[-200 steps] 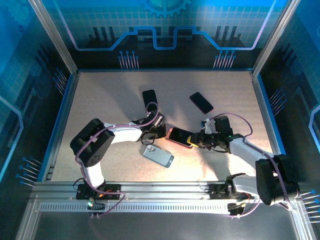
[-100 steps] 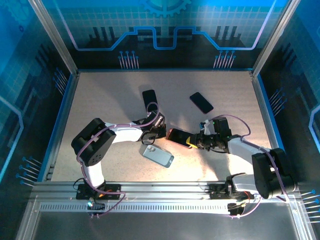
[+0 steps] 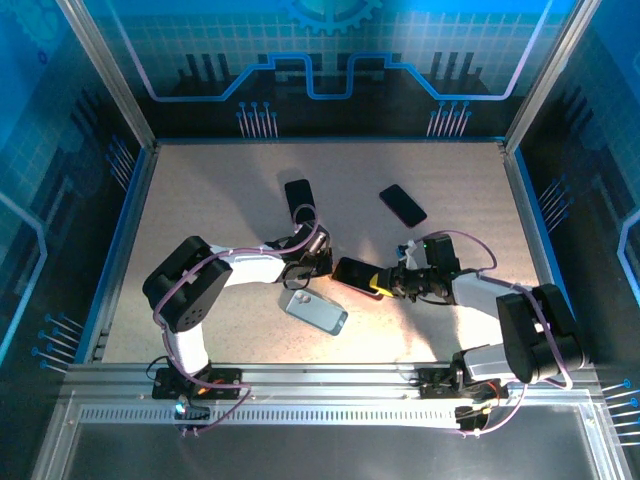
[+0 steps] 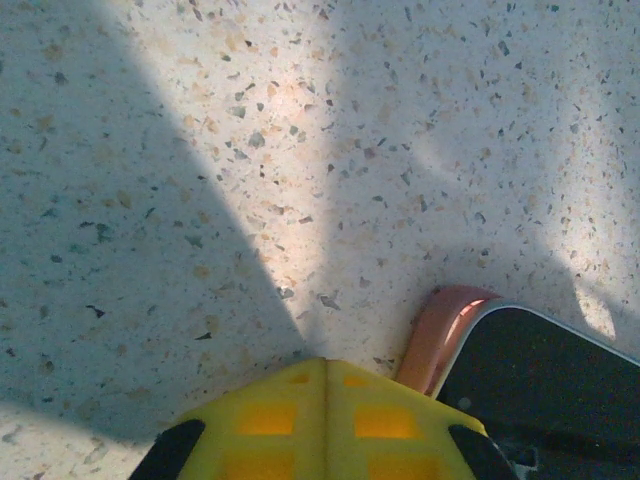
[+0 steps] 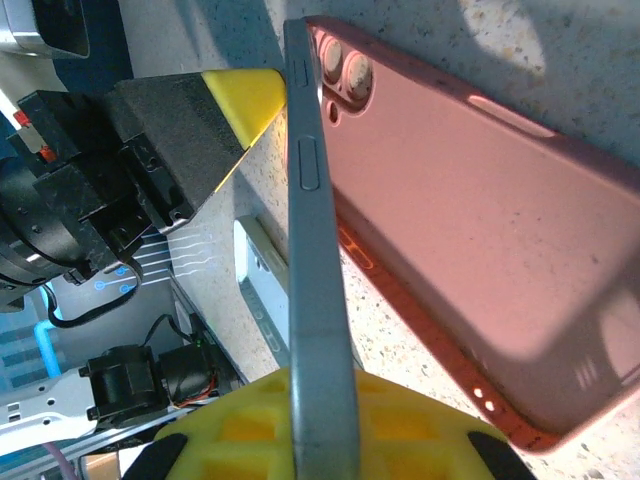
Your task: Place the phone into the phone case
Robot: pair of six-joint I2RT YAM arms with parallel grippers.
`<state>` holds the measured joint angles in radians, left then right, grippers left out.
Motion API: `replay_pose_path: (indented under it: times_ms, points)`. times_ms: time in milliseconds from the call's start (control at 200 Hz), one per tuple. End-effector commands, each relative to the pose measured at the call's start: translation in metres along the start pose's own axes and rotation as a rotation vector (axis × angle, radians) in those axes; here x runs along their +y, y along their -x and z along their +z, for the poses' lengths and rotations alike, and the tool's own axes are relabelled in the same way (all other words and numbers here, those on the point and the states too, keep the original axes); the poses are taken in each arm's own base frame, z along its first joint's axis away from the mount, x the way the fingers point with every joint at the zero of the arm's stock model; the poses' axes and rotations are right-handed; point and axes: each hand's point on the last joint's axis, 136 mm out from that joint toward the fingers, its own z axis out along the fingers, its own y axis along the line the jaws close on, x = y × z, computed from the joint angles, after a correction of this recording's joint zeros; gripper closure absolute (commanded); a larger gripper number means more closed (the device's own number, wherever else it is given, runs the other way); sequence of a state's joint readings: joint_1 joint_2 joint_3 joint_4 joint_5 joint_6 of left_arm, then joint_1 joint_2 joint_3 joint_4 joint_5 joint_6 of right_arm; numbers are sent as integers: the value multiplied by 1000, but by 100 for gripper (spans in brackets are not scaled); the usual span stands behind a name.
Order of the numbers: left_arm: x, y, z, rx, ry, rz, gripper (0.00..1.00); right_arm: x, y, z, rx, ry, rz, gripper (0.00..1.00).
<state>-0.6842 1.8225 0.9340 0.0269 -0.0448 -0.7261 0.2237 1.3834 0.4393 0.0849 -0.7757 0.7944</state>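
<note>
phone (image 5: 318,300): grey-edged, dark screen, tilted on edge | case (image 5: 470,220): pink, flat beneath it

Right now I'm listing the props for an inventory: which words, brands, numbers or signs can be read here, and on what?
No text can be read anywhere.
pink case: plain, no lettering.
phone: bare edge with buttons, no brand.
back wall: gear and circuit graphics, no words.
dark phone, second dark phone, grey phone case: any marks too small to tell.
</note>
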Motion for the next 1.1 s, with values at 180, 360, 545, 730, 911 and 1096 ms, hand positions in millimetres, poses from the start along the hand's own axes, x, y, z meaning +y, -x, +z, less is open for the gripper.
replay_pose_path:
  times_ms: [180, 360, 545, 730, 911, 1096]
  points:
    - [-4, -1, 3, 12, -15, 3, 100, 1, -12, -2, 42, 6, 67, 100]
    - [-5, -2, 3, 14, -17, 6, 100, 15, -8, -13, 21, -3, 39, 100]
    - [-7, -2, 3, 14, -20, 14, 100, 22, -8, -20, 5, 9, 43, 100]
    - [-10, -4, 1, 14, -17, 36, 100, 21, -12, -21, 15, 10, 67, 100]
    - [-12, -8, 2, 18, -15, 47, 100, 10, -17, -18, 24, -10, 103, 100]
    - [-14, -10, 5, 22, -15, 52, 100, 0, -18, -13, 40, -26, 127, 100]
